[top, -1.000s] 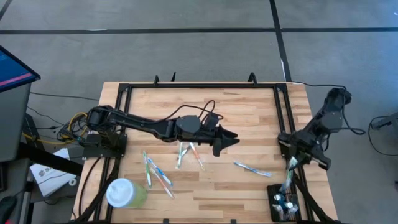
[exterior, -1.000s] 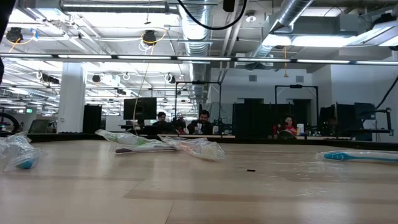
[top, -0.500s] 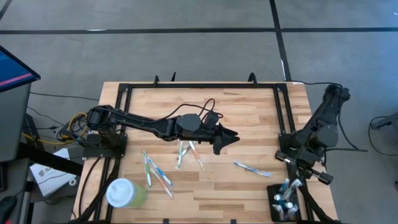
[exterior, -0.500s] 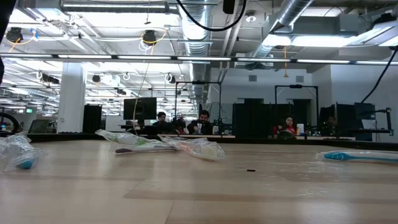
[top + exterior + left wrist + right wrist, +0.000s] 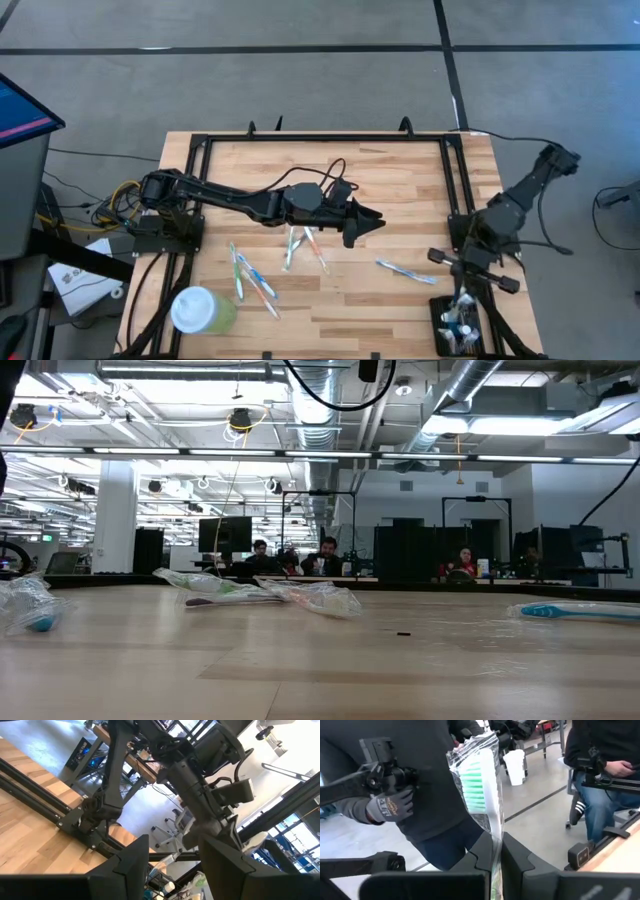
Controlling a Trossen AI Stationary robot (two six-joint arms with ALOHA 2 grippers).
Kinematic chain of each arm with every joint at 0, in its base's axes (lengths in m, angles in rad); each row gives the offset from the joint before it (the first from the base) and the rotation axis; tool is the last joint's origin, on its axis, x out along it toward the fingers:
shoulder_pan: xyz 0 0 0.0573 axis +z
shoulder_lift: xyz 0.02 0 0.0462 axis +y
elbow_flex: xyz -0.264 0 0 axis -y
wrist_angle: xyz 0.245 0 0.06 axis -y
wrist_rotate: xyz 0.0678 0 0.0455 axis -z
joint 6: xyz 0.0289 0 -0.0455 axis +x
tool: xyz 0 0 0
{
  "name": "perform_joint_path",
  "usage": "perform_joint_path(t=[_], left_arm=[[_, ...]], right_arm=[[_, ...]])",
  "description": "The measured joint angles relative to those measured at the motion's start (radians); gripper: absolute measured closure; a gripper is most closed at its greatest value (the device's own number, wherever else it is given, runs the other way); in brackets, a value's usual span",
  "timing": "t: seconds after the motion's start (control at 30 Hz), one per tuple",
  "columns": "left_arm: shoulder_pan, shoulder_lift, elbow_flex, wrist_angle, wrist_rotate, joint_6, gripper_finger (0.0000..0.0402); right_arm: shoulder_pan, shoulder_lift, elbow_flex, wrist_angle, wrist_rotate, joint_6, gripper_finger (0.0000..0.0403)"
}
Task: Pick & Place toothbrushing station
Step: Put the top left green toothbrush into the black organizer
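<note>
A pale green cup (image 5: 203,311) stands at the table's near left corner, with wrapped toothbrushes (image 5: 252,275) scattered beside it. The left gripper (image 5: 372,220) hovers over the table's middle, fingers parted around nothing. Farther right, the right gripper (image 5: 466,278) pinches a wrapped green toothbrush (image 5: 481,790) high up near the toothbrushing station (image 5: 459,325) at the near right corner.

A large open-plan robotics lab or workshop is shown. A wooden worktop (image 5: 400,180) with a black frame is set on a grey concrete floor (image 5: 300,80). Exposed ducts (image 5: 320,410) and strip lights are seen overhead, with monitors (image 5: 225,532) and seated people (image 5: 325,557) at distant desks. Cables (image 5: 110,200) are bundled beside the worktop.
</note>
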State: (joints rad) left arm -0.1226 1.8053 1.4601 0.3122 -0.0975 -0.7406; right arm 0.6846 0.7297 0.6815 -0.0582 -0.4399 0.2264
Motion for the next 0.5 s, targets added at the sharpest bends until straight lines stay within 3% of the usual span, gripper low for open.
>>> perform_joint_path(t=[0.23,0.5], left_arm=[[0.000,0.000,0.000,0.000,0.003,0.000,0.0234],[0.000,0.000,0.000,0.000,0.009,-0.001,0.0234]], right_arm=[[-0.082,0.062,0.000,0.068,-0.226,0.000,0.0395],[-0.131,0.147,0.000,0.132,-0.369,-0.065,0.0395]])
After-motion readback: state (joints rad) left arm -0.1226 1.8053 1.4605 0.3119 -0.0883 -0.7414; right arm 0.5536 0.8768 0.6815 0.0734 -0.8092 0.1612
